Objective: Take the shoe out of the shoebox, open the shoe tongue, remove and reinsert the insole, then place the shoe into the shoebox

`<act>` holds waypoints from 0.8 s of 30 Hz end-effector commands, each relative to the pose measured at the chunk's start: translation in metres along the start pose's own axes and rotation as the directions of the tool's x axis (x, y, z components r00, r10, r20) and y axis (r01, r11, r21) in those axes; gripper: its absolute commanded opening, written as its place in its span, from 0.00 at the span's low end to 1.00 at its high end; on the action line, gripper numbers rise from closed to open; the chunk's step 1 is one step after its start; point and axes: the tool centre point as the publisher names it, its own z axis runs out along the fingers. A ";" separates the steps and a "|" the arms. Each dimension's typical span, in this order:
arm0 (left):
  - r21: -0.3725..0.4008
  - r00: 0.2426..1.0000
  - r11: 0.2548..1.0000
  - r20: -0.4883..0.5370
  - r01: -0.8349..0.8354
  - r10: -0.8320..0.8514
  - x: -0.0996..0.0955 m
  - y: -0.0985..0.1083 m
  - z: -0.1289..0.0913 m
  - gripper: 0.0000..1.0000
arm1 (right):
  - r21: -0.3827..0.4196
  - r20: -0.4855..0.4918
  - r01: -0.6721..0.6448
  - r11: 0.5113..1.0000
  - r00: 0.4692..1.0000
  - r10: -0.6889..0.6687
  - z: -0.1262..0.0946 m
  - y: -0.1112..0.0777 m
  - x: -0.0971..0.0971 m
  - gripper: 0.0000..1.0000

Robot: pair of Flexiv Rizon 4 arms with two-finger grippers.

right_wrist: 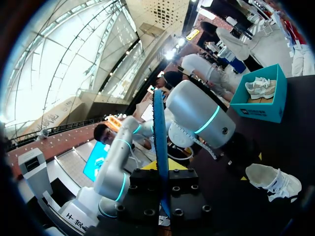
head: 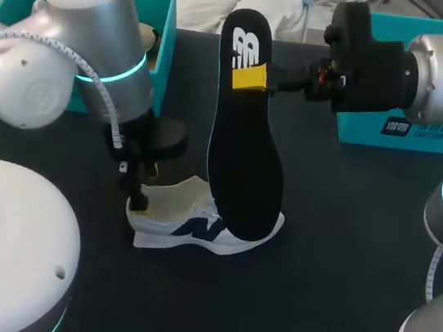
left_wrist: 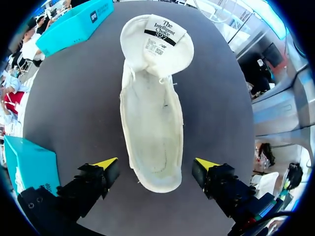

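Observation:
A white shoe [head: 196, 227] with a navy logo stands on the black table, toe to the right. From the left wrist view its inside [left_wrist: 152, 132] is bare and the tongue [left_wrist: 156, 42] is folded open at the far end. My left gripper [left_wrist: 156, 164] hangs open over the heel, one yellow tip on each side, not touching. The black insole [head: 245, 145] is held upright above the shoe, its lower end near the shoe's toe half. My right gripper [head: 249, 77] is shut on its upper part. In the right wrist view the insole [right_wrist: 158, 142] shows edge-on between the fingers of the right gripper [right_wrist: 160, 169].
A teal shoebox [head: 163, 38] with another shoe inside stands at the back left, behind my left arm [head: 88, 56]. A second teal box part [head: 375, 130] lies at the back right under my right arm. The table [head: 333, 256] in front and to the right is bare.

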 end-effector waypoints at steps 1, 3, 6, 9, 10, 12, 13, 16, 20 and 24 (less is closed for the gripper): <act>0.025 1.000 1.000 0.007 -0.006 0.006 0.000 -0.007 0.000 1.00 | 0.000 0.004 -0.001 1.000 1.000 0.001 0.003 0.000 0.000 0.00; 0.024 1.000 1.000 0.029 -0.002 0.001 -0.004 -0.014 -0.001 1.00 | 0.000 0.004 -0.001 1.000 1.000 0.001 0.003 0.000 0.000 0.00; 0.044 0.999 0.999 0.031 -0.015 0.013 -0.011 -0.027 -0.001 1.00 | 0.000 0.004 -0.001 1.000 1.000 0.001 0.003 0.000 0.000 0.00; 0.044 0.999 0.999 0.047 -0.010 0.008 -0.021 -0.038 0.005 1.00 | 0.000 0.004 -0.001 1.000 1.000 0.001 0.003 0.000 0.000 0.00; 0.035 0.999 0.999 0.052 -0.006 0.004 -0.025 -0.042 0.009 1.00 | 0.000 0.004 -0.001 1.000 1.000 0.001 0.003 0.000 0.000 0.00; 0.036 0.999 0.999 0.049 -0.003 0.001 -0.031 -0.048 0.017 1.00 | 0.000 0.004 -0.001 1.000 1.000 0.001 0.003 0.000 0.000 0.00; 0.031 0.999 1.000 0.049 0.000 -0.001 -0.034 -0.051 0.021 1.00 | 0.000 0.004 -0.001 1.000 1.000 0.001 0.003 0.000 0.000 0.00; 0.022 0.998 0.999 0.056 0.027 -0.028 -0.042 -0.059 0.035 1.00 | 0.000 0.004 -0.001 1.000 1.000 0.001 0.003 0.000 0.000 0.00; 0.040 0.996 0.998 0.068 0.055 -0.058 -0.048 -0.066 0.048 1.00 | 0.000 0.004 -0.001 1.000 1.000 0.001 0.003 0.000 0.000 0.00; 0.051 0.996 0.997 0.059 0.066 -0.069 -0.050 -0.068 0.057 0.72 | 0.000 0.004 -0.001 1.000 1.000 0.001 0.003 0.000 0.000 0.00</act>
